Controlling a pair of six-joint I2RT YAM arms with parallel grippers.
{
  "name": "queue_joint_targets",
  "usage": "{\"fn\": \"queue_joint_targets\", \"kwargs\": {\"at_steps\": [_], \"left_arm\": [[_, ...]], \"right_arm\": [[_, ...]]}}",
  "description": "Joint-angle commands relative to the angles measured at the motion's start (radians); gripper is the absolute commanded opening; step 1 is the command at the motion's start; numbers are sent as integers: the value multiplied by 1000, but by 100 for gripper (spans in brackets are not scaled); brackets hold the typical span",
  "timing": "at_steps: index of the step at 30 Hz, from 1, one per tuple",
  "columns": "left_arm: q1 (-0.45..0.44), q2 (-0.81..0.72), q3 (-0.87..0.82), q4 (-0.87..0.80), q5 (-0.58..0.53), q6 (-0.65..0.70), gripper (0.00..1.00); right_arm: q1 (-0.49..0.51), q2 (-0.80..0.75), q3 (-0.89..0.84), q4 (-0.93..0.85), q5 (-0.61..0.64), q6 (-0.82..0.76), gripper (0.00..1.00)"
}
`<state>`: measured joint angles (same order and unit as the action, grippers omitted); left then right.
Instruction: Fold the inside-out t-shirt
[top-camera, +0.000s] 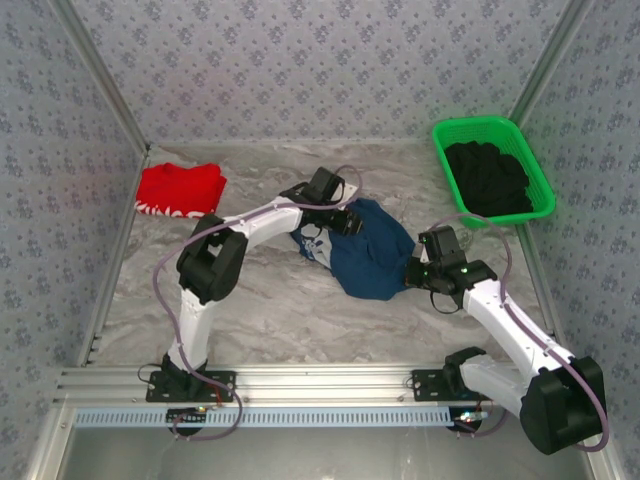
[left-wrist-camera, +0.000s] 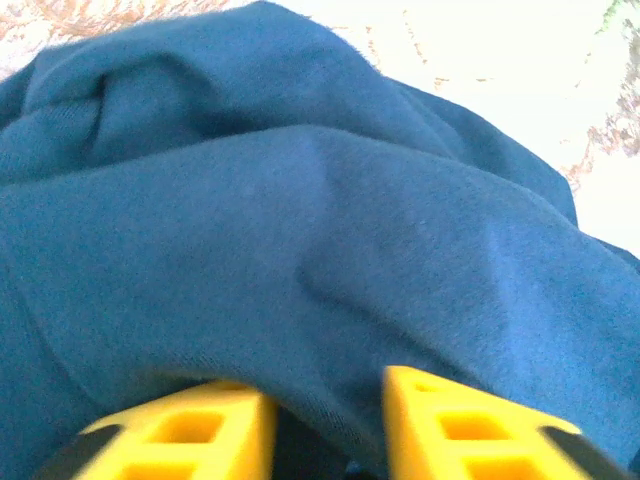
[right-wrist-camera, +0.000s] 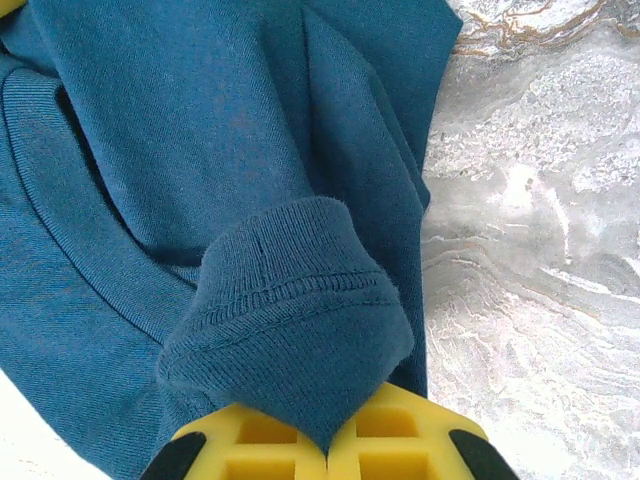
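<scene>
The inside-out t-shirt (top-camera: 365, 262) lies bunched in a dark blue heap at the middle of the marble table (top-camera: 270, 305). My left gripper (top-camera: 340, 222) is raised at its back edge, slightly left of centre. In the left wrist view the t-shirt (left-wrist-camera: 320, 230) drapes over my left gripper (left-wrist-camera: 330, 420); a fold hangs between the yellow fingers (left-wrist-camera: 440, 430), which stand apart with a dark gap. My right gripper (top-camera: 412, 272) is at the heap's right edge. In the right wrist view my right gripper (right-wrist-camera: 328, 445) is shut on a ribbed, stitched hem of the t-shirt (right-wrist-camera: 200, 150).
A red folded garment (top-camera: 180, 190) lies at the back left. A green basket (top-camera: 445, 130) holding black clothing (top-camera: 488, 178) stands at the back right. Patterned walls close in the table on three sides.
</scene>
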<state>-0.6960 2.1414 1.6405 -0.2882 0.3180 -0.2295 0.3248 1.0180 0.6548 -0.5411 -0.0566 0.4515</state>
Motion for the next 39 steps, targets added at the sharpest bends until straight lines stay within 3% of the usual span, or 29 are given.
{"fn": "queue_joint_targets", "kwargs": {"at_steps": [1, 5, 11, 14, 19, 26, 32, 37, 39], "left_arm": [[-2, 8, 38, 22, 31, -25, 20], [10, -12, 58, 39, 51, -23, 0], [62, -188, -57, 177, 63, -53, 0], [84, -334, -154, 260, 38, -85, 0], [138, -620, -247, 317, -65, -108, 0], [183, -942, -227, 305, -301, -39, 0], [194, -1010, -85, 199, -449, 74, 0], [296, -1041, -47, 87, -547, 90, 0], [331, -1060, -59, 66, -573, 92, 0]], "right_arm": [[-8, -11, 13, 11, 2, -25, 0], [-14, -13, 39, 17, 15, -47, 0], [-41, -39, 125, 39, 46, -114, 0], [-46, -69, 178, 111, 2, -165, 0], [-45, -107, 323, 245, -50, -286, 0], [-47, -58, 581, 352, -100, -402, 0], [-48, -61, 675, 543, -234, -374, 0], [-50, -91, 650, 631, -296, -373, 0], [-46, -81, 642, 651, -375, -347, 0]]}}
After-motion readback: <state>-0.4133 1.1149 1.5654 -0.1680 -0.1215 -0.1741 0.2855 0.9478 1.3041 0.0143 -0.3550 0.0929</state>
